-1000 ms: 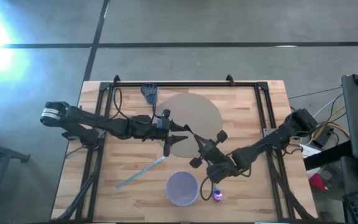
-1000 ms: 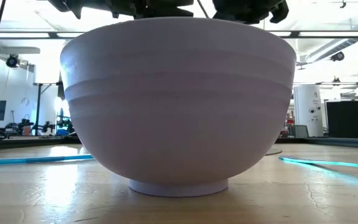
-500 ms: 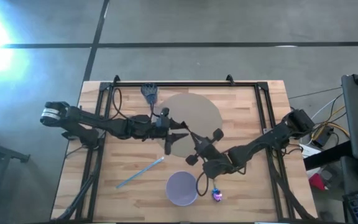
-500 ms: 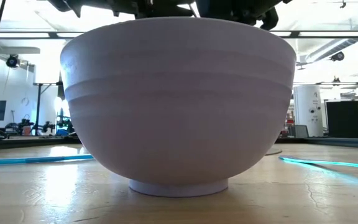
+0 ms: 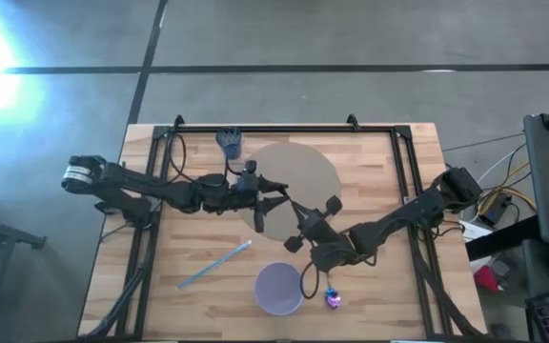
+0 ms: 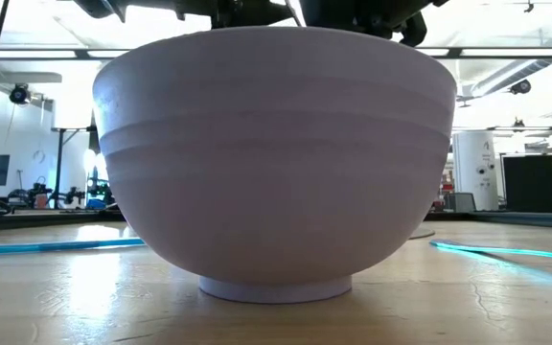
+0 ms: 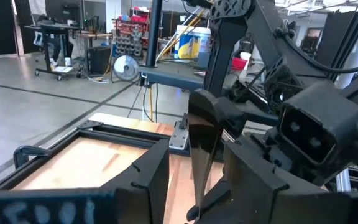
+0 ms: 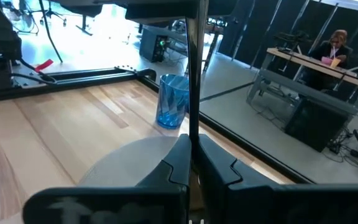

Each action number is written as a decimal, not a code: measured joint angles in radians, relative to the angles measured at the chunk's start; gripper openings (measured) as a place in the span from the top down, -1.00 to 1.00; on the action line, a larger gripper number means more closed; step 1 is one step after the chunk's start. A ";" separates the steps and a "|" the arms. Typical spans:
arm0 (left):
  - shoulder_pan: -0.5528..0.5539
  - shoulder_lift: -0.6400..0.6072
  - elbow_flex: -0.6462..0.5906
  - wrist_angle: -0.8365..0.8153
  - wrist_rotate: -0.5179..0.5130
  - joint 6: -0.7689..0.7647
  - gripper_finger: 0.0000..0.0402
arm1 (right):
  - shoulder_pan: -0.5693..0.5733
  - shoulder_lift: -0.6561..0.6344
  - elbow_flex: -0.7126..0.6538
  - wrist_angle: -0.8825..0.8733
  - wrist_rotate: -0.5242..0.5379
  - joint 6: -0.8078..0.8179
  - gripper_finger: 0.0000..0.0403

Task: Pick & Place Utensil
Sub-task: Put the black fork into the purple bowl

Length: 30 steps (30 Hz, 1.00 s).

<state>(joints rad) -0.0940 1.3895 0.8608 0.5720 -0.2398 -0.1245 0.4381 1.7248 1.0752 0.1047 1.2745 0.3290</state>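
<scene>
Nearest the front table edge, a lilac bowl [image 5: 279, 288] stands just in front of the round mat [image 5: 303, 164]. A pale blue utensil [image 5: 215, 265] lies flat on the wood in front of the mat, to the left of the bowl, and nothing touches it. A small purple object [image 5: 333, 299] lies just to the right of the bowl.

Over the middle of the mat the 2 arms meet. The right gripper [image 5: 296, 215] is clamped together on the thin handle of a dark utensil [image 8: 192, 93] and holds it upright. In the last second it has come away from the bowl and closer to the left gripper [image 5: 276, 198], which has also shifted a little over the mat. The left fingers [image 7: 151, 174] stand apart on both sides of the utensil's blade and do not seem to press it.

This looks like a handover that is almost prepared: the left claw has only to close, then the right one may let go.

Beyond the mat's far edge stands a blue cup [image 5: 229, 141], probably the goal.
</scene>
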 joint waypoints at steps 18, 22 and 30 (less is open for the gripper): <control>0.000 0.000 0.000 -0.003 0.003 0.027 0.96 | -0.005 -0.001 0.000 -0.001 -0.003 0.000 0.95; 0.000 0.000 0.000 -0.003 0.008 0.027 0.98 | -0.005 -0.001 0.000 -0.001 -0.003 0.000 0.95; 0.000 0.000 0.000 -0.003 0.016 0.028 0.99 | -0.005 -0.001 0.000 -0.001 0.004 0.000 0.89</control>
<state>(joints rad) -0.0944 1.3893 0.8608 0.5690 -0.2233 -0.0967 0.4328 1.7237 1.0752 0.1036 1.2788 0.3286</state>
